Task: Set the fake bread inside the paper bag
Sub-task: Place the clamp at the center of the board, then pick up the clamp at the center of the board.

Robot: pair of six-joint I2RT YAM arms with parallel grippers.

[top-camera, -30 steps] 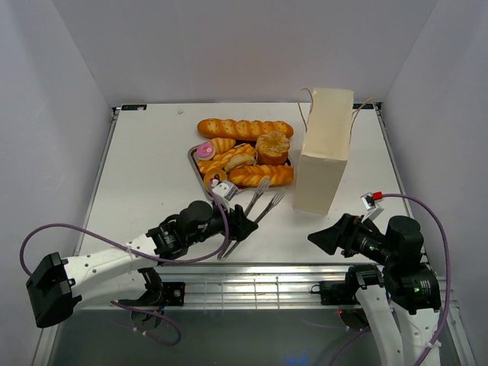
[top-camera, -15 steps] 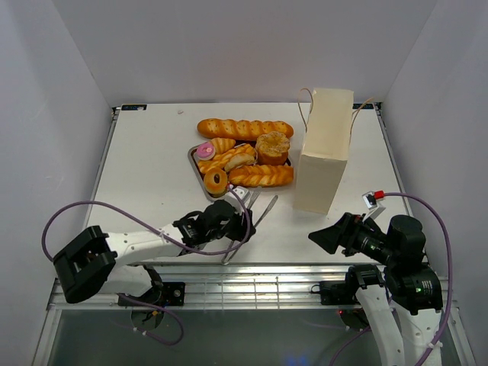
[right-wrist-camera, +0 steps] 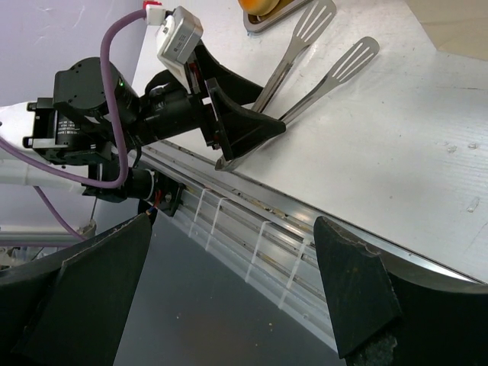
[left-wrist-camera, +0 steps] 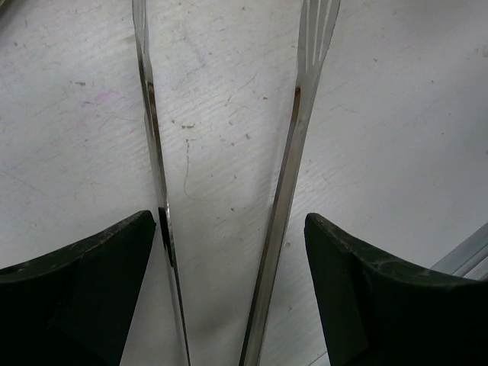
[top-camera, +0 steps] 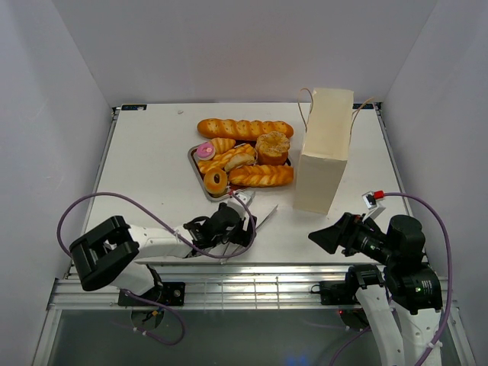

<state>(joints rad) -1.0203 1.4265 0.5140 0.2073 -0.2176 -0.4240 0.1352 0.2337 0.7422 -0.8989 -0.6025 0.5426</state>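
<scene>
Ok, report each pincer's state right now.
Left pincer: open, straddling the silver metal tongs, not clamping them.
Right pincer: open, empty.

White table (top-camera: 152, 168) bears metal tongs (left-wrist-camera: 290, 168) between the fingers of the left gripper (left-wrist-camera: 229, 221), tray (top-camera: 191, 158) just beyond, baguette (top-camera: 244, 128) farther, paper bag (top-camera: 324, 149) off to its right

Middle of white flat table (top-camera: 145, 175): silver rectangular metal tray (top-camera: 192, 158), holding glossy golden toy pastries (top-camera: 259, 175). Just behind tray, on table: long braided golden toy baguette (top-camera: 244, 128). Right of tray, near it: tall cream paper bag (top-camera: 324, 149), upright. Before tray: shiny metal slotted tongs (top-camera: 267, 213) flat on table, heads toward tray, handle end between fingers of left gripper (top-camera: 245, 226). Before bag, apart from it: right gripper (top-camera: 329, 238).
</scene>
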